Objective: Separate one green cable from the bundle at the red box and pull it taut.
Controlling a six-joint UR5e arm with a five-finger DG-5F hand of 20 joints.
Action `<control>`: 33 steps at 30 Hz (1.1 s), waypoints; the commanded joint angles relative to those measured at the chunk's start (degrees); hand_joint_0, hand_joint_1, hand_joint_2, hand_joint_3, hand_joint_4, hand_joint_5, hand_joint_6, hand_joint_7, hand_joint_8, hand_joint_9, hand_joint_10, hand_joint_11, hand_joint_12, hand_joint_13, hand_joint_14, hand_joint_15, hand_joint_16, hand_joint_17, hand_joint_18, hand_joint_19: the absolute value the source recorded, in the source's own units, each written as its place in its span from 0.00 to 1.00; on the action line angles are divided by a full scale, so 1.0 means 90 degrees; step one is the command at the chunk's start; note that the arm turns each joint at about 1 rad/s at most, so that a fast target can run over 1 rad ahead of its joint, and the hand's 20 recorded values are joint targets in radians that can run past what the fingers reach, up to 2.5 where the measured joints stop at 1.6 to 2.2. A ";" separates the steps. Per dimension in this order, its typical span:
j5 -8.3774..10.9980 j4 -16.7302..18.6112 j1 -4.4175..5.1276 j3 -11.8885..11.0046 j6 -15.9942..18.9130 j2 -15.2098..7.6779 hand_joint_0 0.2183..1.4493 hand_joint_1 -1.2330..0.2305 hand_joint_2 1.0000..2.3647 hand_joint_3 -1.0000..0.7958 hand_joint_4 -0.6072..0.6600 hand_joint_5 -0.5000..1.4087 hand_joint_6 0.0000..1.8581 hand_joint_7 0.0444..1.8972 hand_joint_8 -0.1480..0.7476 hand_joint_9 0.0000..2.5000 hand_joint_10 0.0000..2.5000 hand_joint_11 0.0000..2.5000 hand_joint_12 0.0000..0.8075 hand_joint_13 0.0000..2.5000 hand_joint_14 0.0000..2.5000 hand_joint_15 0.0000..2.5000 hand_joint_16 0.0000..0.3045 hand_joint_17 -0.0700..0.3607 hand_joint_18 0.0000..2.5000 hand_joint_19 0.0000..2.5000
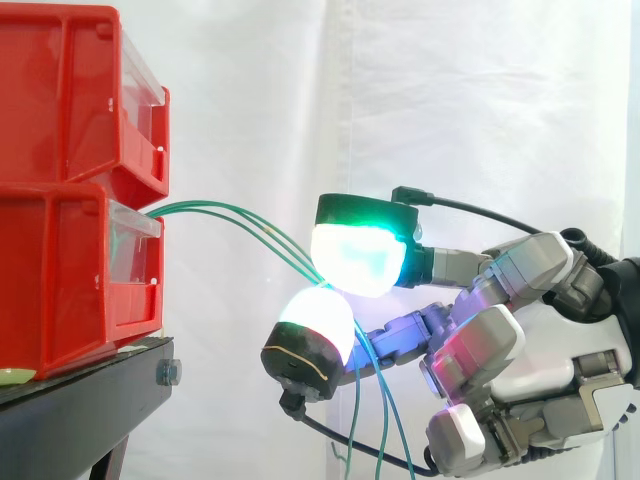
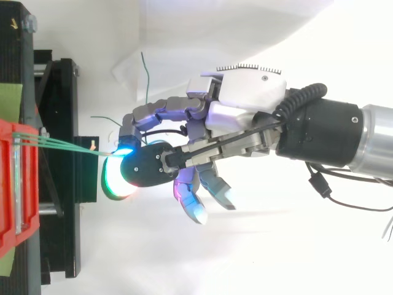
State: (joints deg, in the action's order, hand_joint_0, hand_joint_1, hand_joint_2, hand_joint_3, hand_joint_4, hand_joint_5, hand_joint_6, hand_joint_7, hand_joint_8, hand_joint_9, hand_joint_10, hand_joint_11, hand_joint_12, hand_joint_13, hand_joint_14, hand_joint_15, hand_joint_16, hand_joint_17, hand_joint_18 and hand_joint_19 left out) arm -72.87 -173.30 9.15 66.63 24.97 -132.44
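Observation:
Several thin green cables (image 1: 230, 212) come out between the two stacked red bins (image 1: 60, 270) and arc rightward to my hand (image 1: 500, 340). An upper pad (image 1: 360, 255) glowing green and white and a lower pad (image 1: 315, 325) close on the bundle where the strands meet. I cannot tell how many strands lie between them. Past the pinch the cables hang slack toward the floor (image 1: 360, 410). From above, the strands (image 2: 67, 145) run nearly straight from the red bin (image 2: 9, 184) to the fingertips (image 2: 123, 169); the hand (image 2: 245, 104) reaches in from the right.
The bins rest on a black stand (image 1: 90, 400), seen from above as a dark frame (image 2: 64, 123). A white curtain backs the scene. Loose green cable ends (image 2: 147, 74) stick out behind the fingers over the white floor.

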 commanded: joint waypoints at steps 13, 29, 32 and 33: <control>0.0001 -0.0071 -0.0001 -0.0001 0.0058 -0.0001 0.37 0.52 0.00 0.28 0.54 0.34 0.27 0.67 0.35 0.78 0.01 0.15 0.35 0.57 0.01 0.28 0.13 0.37 0.43 0.29; 0.0001 -0.0305 -0.0001 -0.0001 0.0185 -0.0001 0.48 0.35 0.01 0.38 0.51 0.34 0.27 0.68 0.37 0.78 0.01 0.20 0.36 0.56 0.01 0.30 0.13 0.36 0.41 0.32; 0.0020 -0.0393 -0.0001 -0.0001 0.0194 -0.0001 0.48 0.35 0.01 0.38 0.51 0.34 0.27 0.68 0.37 0.78 0.01 0.20 0.35 0.56 0.01 0.30 0.13 0.36 0.41 0.32; 0.0049 -0.0393 -0.0001 -0.0001 0.0194 -0.0001 0.48 0.35 0.01 0.38 0.51 0.34 0.27 0.68 0.36 0.78 0.01 0.20 0.35 0.56 0.01 0.30 0.13 0.36 0.41 0.32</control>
State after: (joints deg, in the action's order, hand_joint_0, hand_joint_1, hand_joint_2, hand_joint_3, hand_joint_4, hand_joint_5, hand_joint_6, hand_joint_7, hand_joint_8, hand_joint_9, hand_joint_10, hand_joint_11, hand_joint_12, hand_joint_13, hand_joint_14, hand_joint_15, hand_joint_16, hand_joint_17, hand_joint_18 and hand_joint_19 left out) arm -72.76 -176.34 9.13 66.63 26.62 -132.45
